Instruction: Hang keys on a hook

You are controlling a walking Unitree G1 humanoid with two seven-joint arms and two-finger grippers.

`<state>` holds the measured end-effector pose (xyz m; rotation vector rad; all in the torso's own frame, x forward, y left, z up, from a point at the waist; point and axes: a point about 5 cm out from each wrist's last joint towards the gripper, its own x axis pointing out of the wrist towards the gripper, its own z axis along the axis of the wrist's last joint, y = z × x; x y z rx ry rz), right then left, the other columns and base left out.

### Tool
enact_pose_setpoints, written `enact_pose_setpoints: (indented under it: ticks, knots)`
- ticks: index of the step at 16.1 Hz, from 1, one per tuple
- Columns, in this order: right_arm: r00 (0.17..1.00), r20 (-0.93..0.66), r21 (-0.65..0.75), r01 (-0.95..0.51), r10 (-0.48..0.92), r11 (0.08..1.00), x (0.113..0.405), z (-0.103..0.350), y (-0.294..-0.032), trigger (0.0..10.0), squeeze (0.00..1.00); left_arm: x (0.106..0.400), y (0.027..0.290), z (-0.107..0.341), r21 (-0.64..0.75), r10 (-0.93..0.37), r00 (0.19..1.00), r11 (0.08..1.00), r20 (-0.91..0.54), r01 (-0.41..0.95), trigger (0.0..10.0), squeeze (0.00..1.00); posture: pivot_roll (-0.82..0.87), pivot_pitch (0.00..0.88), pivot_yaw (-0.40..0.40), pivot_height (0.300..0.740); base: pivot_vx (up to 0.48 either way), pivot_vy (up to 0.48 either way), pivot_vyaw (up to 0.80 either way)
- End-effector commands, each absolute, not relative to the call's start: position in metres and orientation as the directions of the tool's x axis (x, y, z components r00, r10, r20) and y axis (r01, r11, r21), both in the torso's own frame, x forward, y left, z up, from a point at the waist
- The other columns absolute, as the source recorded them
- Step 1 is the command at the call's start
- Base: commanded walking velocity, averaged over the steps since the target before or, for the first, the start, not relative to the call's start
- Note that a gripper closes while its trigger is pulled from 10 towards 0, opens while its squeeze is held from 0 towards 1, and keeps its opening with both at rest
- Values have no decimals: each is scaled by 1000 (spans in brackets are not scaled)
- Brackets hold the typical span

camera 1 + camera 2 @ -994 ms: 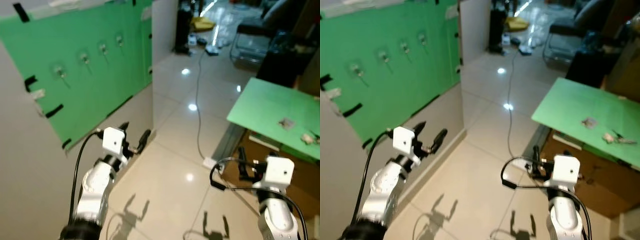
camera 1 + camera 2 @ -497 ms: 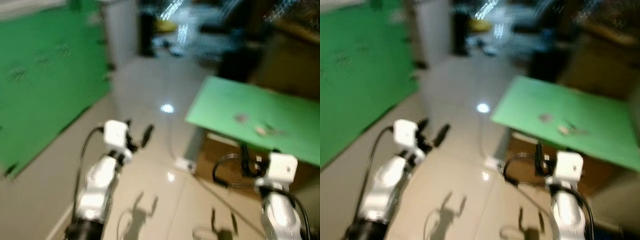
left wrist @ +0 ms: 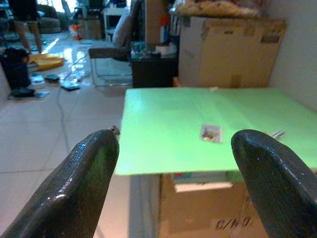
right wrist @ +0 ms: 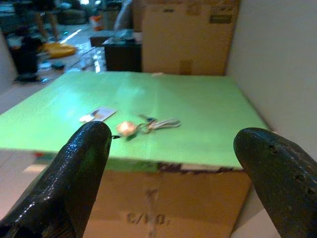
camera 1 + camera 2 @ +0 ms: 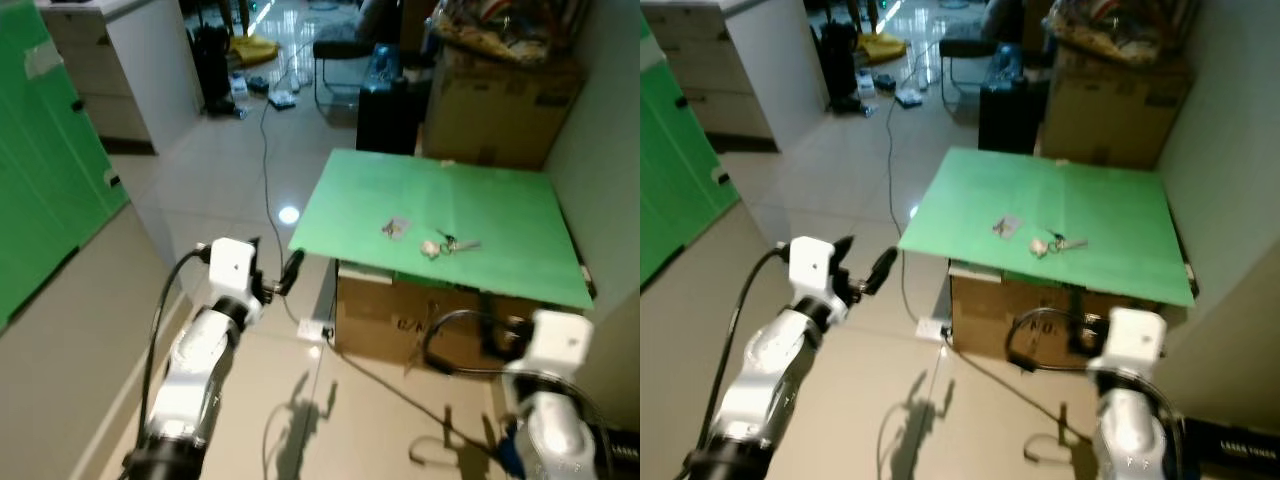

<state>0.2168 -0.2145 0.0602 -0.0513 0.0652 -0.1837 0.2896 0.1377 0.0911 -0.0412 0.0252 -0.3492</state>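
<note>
Green panelling point(image 5: 45, 190) is seen along the wall at the far left, with pale tiled floor point(image 5: 200, 170) beside it. Next, the left gripper point(image 5: 272, 268) is held out above the floor, short of the table's near left corner, its two black fingers point(image 3: 74, 188) spread wide apart and nothing between them. A cable point(image 5: 266, 130) is trailed across the tiles behind it. Further right, a green table point(image 5: 500, 200) is set on a cardboard box point(image 5: 400, 318). On the green top a small card point(image 5: 395, 228) is laid, and just to its right the keys point(image 5: 450, 243) are lying flat, joined to what may be a pale round fob point(image 4: 126, 128), though the detail is soft. The right gripper point(image 4: 168, 163) is held well above table-top height in front of the table's near edge, well short of the keys, with its fingers point(image 4: 74, 173) wide apart and empty. Behind the table a large cardboard carton point(image 5: 495, 100) is stacked against the right wall.
</note>
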Motion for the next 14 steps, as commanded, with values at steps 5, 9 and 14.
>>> enact_pose_setpoints:
  ticks: [5,9,14]
  knots:
    - [982,-52,-75,176,-180,981,219,62,-215,10000,118,292,138,90,-42,-354,935,935,-26,353,10000,0,-127,0,61,740,480,0,0]
    - [984,-52,-86,167,-172,982,220,63,-214,10000,110,294,136,86,-49,-361,932,932,-32,359,10000,0,-132,0,65,740,480,0,0]
    - [984,-70,-93,157,-163,983,220,62,-213,10000,118,291,129,82,-31,-410,912,912,-25,410,10000,0,-140,0,70,740,473,0,-148]
